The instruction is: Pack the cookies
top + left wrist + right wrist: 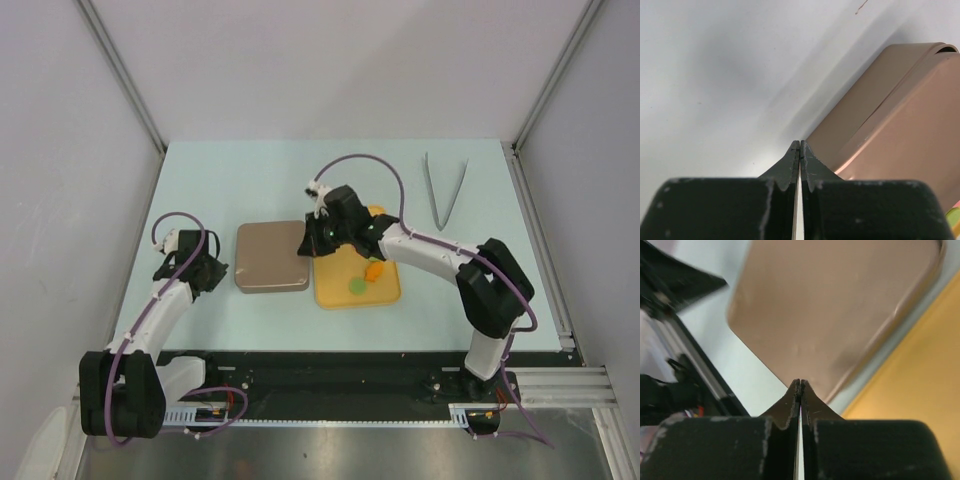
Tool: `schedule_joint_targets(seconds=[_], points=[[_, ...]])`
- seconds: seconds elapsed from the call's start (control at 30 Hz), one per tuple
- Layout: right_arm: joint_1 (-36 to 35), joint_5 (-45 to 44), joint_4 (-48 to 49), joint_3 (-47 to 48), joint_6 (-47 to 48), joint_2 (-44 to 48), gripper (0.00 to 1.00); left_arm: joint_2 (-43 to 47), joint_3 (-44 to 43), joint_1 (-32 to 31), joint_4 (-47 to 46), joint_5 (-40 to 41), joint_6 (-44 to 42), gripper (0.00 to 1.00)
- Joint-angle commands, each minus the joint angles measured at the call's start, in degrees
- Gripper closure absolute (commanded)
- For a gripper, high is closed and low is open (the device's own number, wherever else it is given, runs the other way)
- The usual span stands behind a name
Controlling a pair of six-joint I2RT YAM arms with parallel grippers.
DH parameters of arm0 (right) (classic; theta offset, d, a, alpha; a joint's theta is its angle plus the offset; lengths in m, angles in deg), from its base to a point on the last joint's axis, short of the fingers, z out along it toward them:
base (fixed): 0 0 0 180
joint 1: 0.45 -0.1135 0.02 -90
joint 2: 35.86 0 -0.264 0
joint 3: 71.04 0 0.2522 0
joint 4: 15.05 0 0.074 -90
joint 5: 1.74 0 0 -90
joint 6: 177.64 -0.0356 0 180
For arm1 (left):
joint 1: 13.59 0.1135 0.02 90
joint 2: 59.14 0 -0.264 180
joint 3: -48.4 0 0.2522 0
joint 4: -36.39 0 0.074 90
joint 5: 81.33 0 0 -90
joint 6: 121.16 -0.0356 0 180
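Observation:
A yellow tray [385, 291] lies in the middle of the table with an orange cookie [372, 269] and a green cookie [355, 286] on it; other cookies are hidden under my right arm. A brown square tin [271, 256] lies just left of the tray. My right gripper [310, 243] is shut and empty, hovering over the tin's right edge [840, 315] beside the tray [920, 390]. My left gripper [215, 272] is shut and empty, just left of the tin [900, 130].
Metal tongs [445, 190] lie at the back right of the table. Grey walls enclose the left, right and back. A black rail runs along the near edge.

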Motion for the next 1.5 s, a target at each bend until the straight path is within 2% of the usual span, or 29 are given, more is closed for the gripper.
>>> schedule_joint_targets(seconds=[0.0, 0.13, 0.37, 0.73, 1.07, 1.47], points=[[-4.8, -7.4, -5.4, -3.3, 8.3, 2.9, 1.00, 1.2, -0.7, 0.4, -1.0, -0.3, -1.5, 0.97], [-7.3, -9.0, -4.4, -8.4, 8.9, 5.7, 1.00, 1.2, -0.7, 0.4, -1.3, -0.5, -1.4, 0.97], [-11.0, -10.4, -3.6, -11.8, 9.6, 4.0, 1.00, 0.9, -0.5, 0.4, -1.5, -0.7, -1.4, 0.98], [-11.6, -11.5, 3.3, -11.7, 8.5, -1.8, 1.00, 0.9, -0.5, 0.4, -1.6, -0.7, -1.6, 0.98], [-10.7, -15.1, 5.1, -10.2, 8.7, -3.5, 1.00, 0.5, -0.2, 0.4, -2.0, -0.8, -1.3, 0.99], [-10.0, -15.2, 5.2, -5.8, 8.5, -4.9, 1.00, 0.4, -0.1, 0.4, -2.1, -1.1, -1.5, 0.99]])
